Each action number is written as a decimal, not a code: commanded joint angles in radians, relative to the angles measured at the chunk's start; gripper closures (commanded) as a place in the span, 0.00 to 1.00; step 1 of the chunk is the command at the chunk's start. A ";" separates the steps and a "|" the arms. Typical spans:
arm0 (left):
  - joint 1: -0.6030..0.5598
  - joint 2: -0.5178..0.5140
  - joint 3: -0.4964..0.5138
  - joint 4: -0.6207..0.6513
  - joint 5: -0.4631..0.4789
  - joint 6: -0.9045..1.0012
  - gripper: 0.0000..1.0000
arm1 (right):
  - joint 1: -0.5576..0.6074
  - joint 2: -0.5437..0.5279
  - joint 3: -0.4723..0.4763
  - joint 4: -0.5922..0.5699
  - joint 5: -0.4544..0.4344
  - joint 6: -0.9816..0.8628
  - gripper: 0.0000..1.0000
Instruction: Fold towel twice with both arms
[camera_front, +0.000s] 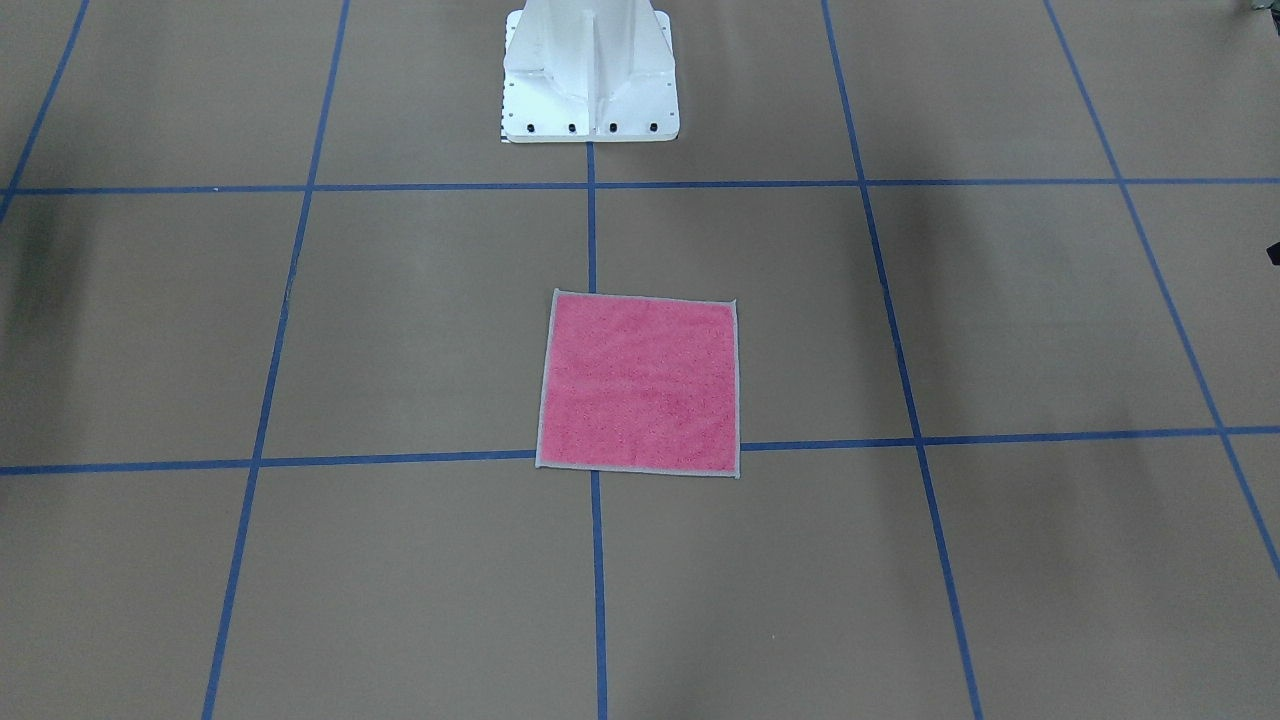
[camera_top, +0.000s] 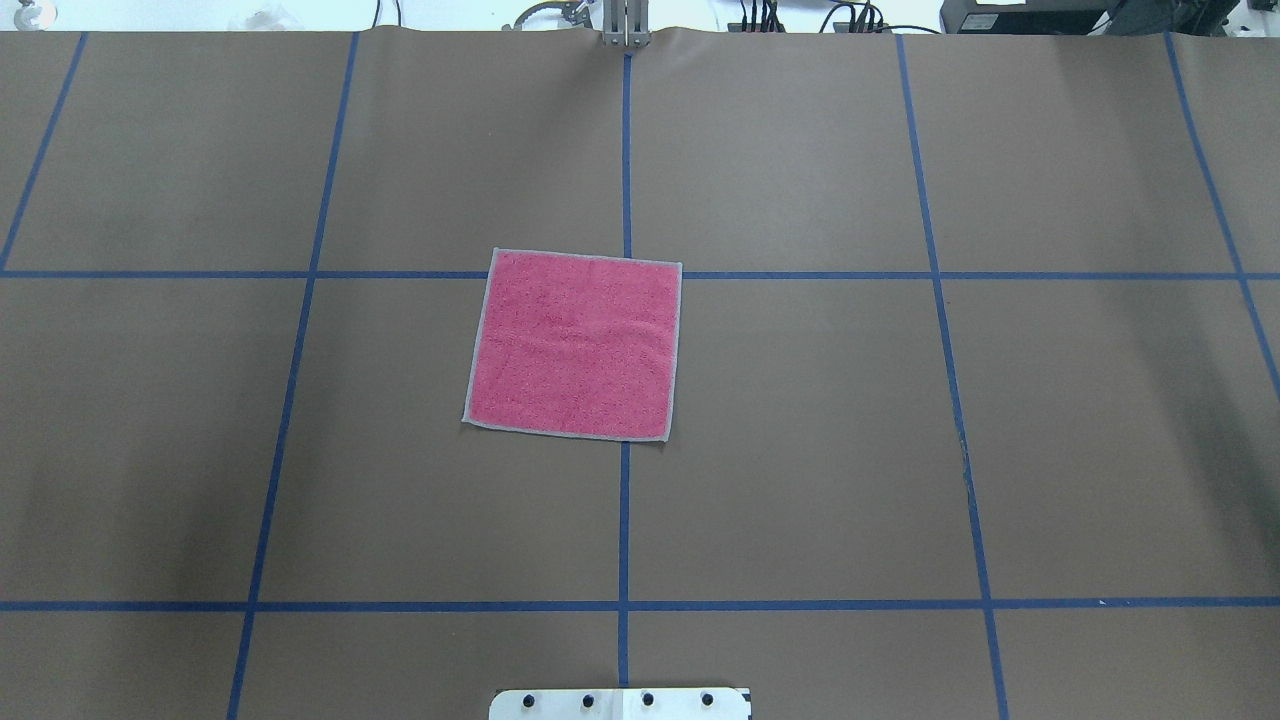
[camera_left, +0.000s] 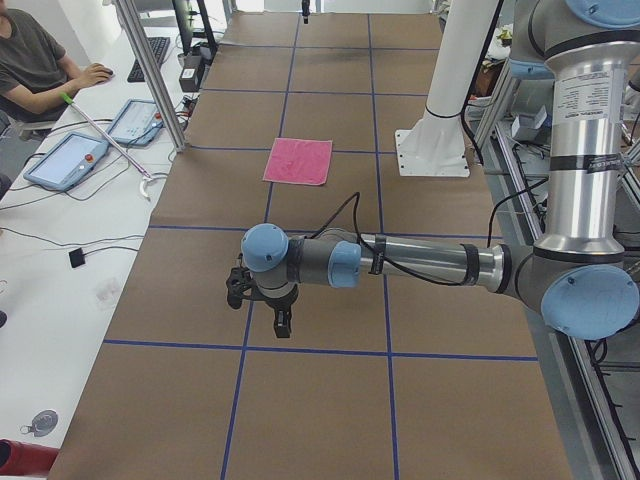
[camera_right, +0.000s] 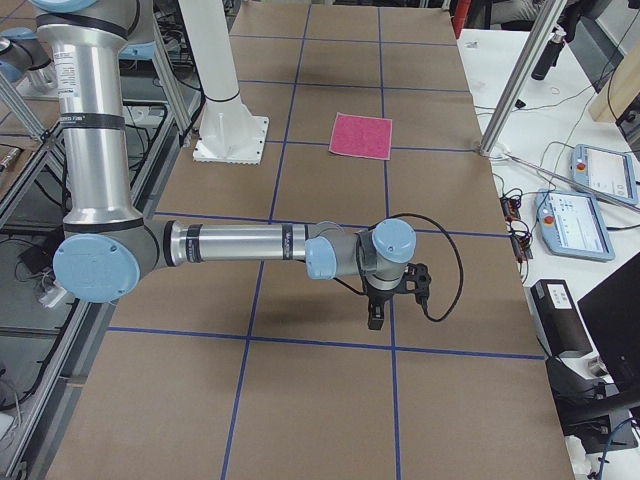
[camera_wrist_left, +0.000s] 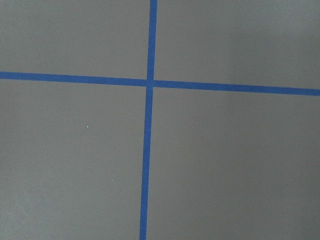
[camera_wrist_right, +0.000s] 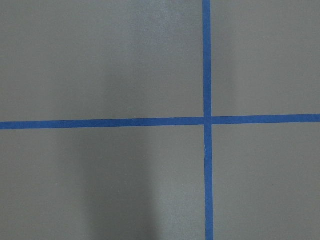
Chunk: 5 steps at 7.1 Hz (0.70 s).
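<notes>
Pink towel (camera_top: 573, 345) flat, underside hidden

Left arm (camera_left: 420, 265) and right arm (camera_right: 240, 243): silver tubes, light blue joint caps, black wrist cables. White bolted pedestal (camera_front: 590, 75).

towel (camera_top: 575, 345): 1 | arms: 2, left arm (camera_left: 420, 262) and right arm (camera_right: 240, 243) | grippers: 2, left gripper (camera_left: 262, 305) and right gripper (camera_right: 395, 300) | white stand (camera_front: 590, 90): 1 | table (camera_top: 800, 450): 1 | tablets (camera_left: 65, 160): 2 | keyboard (camera_left: 158, 50): 1 | person (camera_left: 35, 60): 1
</notes>
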<state>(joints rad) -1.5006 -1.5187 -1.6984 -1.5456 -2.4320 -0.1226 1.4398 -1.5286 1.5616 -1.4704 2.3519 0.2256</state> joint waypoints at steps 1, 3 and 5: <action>0.000 0.012 -0.013 -0.001 0.001 0.006 0.00 | -0.001 -0.004 0.001 0.045 0.010 -0.008 0.00; 0.002 0.014 -0.023 -0.011 -0.004 -0.008 0.00 | -0.004 -0.039 0.012 0.082 0.108 0.003 0.00; 0.003 0.015 -0.047 -0.016 -0.005 -0.008 0.00 | -0.006 -0.053 0.035 0.107 0.164 0.082 0.00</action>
<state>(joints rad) -1.4984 -1.5045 -1.7301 -1.5592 -2.4367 -0.1282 1.4356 -1.5703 1.5847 -1.3766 2.4862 0.2510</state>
